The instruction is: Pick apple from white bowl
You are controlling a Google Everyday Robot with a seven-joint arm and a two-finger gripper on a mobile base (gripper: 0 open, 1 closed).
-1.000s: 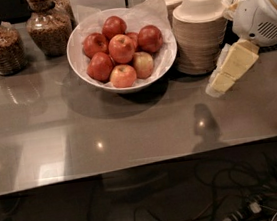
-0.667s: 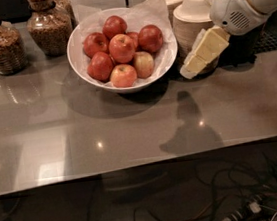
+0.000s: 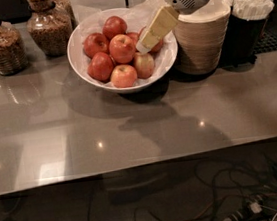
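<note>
Sitting in the middle of the pile, the apple [image 3: 122,48] lies in the white bowl [image 3: 80,64], which stands near the worktop's [image 3: 131,133] far edge, about midway along it. Other apples press against it on most sides. Your hand [image 3: 143,44] hangs over the half of the bowl nearer the right edge, slanting down, its tip just beside the apple. So the apple lies toward the left edge from the hand, and slightly lower. You cannot tell whether the hand is released or clenched. The stacked paper bowls [image 3: 201,44] stand just beyond.
</note>
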